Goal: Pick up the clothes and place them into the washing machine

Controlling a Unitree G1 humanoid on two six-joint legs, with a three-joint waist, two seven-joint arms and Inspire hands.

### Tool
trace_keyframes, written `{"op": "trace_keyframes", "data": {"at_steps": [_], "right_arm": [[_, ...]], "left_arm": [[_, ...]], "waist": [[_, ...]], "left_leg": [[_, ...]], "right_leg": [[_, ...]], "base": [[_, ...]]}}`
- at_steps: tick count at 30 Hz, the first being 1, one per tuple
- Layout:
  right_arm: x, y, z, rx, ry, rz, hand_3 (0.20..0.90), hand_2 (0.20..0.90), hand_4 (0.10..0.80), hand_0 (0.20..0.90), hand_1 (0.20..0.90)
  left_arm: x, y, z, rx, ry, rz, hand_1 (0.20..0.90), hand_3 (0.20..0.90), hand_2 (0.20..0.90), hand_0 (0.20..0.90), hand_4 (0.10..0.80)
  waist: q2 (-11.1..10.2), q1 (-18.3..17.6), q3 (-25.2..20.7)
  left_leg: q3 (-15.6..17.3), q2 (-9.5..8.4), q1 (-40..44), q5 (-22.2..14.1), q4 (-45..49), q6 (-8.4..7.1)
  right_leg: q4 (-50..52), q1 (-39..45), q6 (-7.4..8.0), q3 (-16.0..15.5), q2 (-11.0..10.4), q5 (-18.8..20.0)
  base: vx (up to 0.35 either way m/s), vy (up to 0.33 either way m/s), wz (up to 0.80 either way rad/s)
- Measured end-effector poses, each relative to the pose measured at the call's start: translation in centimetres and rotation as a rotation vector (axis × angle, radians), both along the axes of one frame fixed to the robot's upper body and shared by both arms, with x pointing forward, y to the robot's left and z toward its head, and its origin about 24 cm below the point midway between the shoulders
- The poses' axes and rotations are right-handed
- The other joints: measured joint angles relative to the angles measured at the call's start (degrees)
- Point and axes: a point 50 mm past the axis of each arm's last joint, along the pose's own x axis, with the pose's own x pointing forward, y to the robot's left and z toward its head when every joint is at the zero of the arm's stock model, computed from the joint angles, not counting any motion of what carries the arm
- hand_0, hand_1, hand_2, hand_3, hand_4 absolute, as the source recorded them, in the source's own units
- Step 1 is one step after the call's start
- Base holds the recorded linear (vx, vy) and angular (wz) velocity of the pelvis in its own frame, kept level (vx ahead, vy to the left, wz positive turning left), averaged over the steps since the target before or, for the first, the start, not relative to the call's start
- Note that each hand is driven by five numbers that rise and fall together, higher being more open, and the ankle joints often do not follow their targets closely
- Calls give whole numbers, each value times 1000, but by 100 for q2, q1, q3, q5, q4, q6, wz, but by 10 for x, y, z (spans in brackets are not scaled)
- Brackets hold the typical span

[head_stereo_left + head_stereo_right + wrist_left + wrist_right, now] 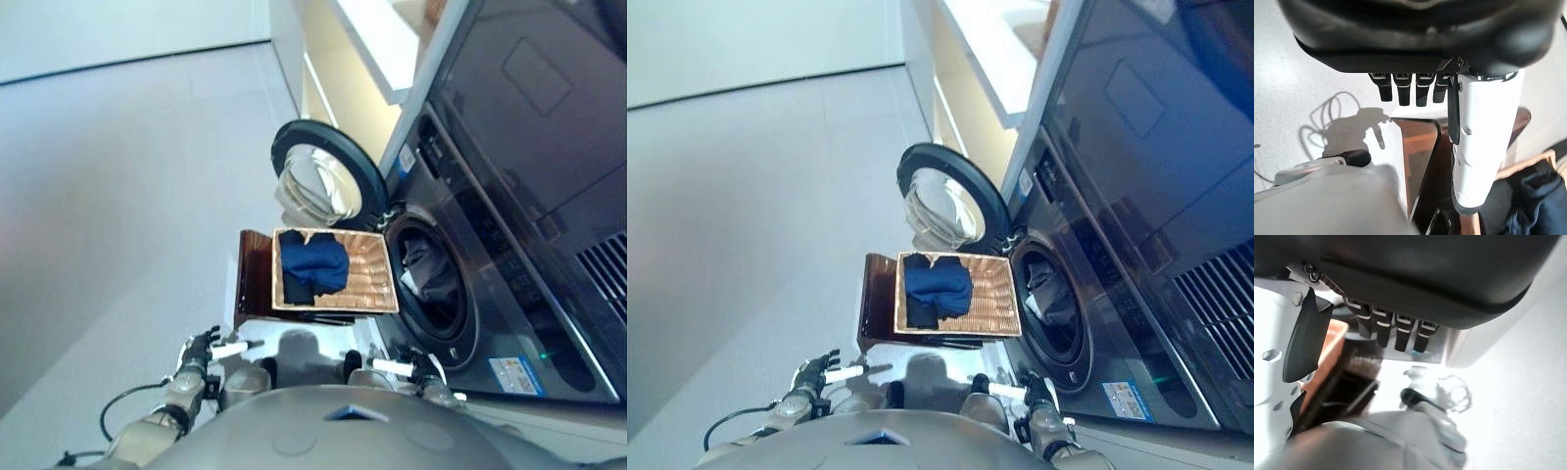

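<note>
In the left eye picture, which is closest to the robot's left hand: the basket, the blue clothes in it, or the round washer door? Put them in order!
From the left hand:
1. Basket, on the brown stand just ahead.
2. Blue clothes, inside the basket.
3. Washer door, swung open beyond the basket.

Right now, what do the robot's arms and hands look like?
Both arms are silver-grey with rounded metal segments. The left robot hand and the right robot hand are dark and glossy, with black fingers banded in pale stripes, and each thumb wears a white cover.
</note>
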Motion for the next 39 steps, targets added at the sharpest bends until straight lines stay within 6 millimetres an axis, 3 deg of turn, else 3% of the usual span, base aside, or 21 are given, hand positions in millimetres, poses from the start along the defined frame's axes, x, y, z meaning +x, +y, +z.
{"op": "trace_keyframes", "data": {"at_steps": [5, 17, 20, 22, 24, 25, 27, 32, 35, 36, 39], "right_arm": [[-7, -1, -1, -21, 43, 76, 900, 900, 800, 900, 900], [5, 0, 0, -52, 35, 142, 900, 900, 800, 900, 900], [12, 1, 1, -56, 21, 149, 900, 900, 800, 900, 900], [22, 2, 2, -58, -4, 162, 900, 900, 800, 900, 900], [40, 7, 4, -66, -41, 213, 900, 900, 800, 900, 900], [47, 14, 5, -58, -61, 246, 900, 900, 800, 900, 900], [49, 19, 4, -48, -71, 259, 900, 900, 800, 900, 900], [47, 17, 4, -55, -65, 261, 900, 900, 800, 900, 900], [43, 17, 4, -57, -53, 279, 900, 900, 800, 900, 900], [44, 18, 4, -54, -59, 285, 900, 900, 800, 900, 900], [49, 17, 5, -71, -64, 313, 900, 900, 800, 900, 900]], "left_arm": [[-8, -2, -2, -10, 26, -28, 900, 900, 900, 900, 800], [-6, -1, -1, -3, 24, -44, 900, 900, 900, 900, 800], [0, 0, 0, 5, 13, -49, 900, 900, 900, 900, 800], [5, 4, 2, 17, 5, -52, 900, 900, 900, 900, 800], [9, 11, 4, 36, -1, -51, 900, 900, 900, 900, 800], [10, 17, 5, 54, 0, -49, 900, 900, 900, 900, 800], [10, 21, 7, 69, -2, -49, 900, 900, 900, 900, 800], [25, 11, 7, 62, -42, -46, 900, 900, 900, 900, 800], [27, 4, 6, 49, -48, -45, 900, 900, 900, 900, 800], [34, 5, 7, 51, -64, -53, 900, 900, 900, 900, 800], [33, 7, 8, 54, -65, -33, 900, 900, 900, 900, 800]], "waist": [[16, 16, -146], [-48, 12, 7], [-100, -2, 180], [-182, -11, 344], [-259, 9, 522], [-293, -50, 582], [-292, -131, 589], [-107, -155, 485], [-93, -146, 450], [-187, -153, 516], [-225, 46, 566]], "left_leg": [[28, 6, 272, 25, -241, -26], [27, -34, 446, 21, -285, -26], [45, -71, 451, -47, -192, 74], [55, -145, 452, -86, -85, 128], [120, -163, 438, -144, 1, 155], [41, -148, 457, -137, -16, 161], [-61, -43, 457, -124, -30, 134], [-395, 145, 373, -55, -24, -69], [-462, 169, 247, -147, 399, -213], [-517, 111, -22, -244, 1020, -350], [-659, 115, -314, -264, 1829, -395]], "right_leg": [[-161, 242, 12, 1, 5, 15], [-137, 383, 4, -2, 12, -23], [273, 240, 53, 12, -67, -218], [745, 69, 120, 38, -134, -339], [1179, -201, 92, 1, -154, -428], [1230, -209, 106, 146, -22, -646], [1259, -276, -87, 332, 244, -816], [799, 69, -169, 483, 591, -652], [640, 318, -241, 409, 632, -660], [654, 345, -296, 450, 603, -695], [677, 462, -526, 554, 642, -841]], "base": [[32, -6, -2], [18, 39, 0], [-61, 103, 3], [-29, 72, -6], [70, 41, -33], [95, 24, -24], [58, -25, 1], [128, -118, 33], [78, -123, 41], [4, -63, 39], [23, -4, 5]]}}
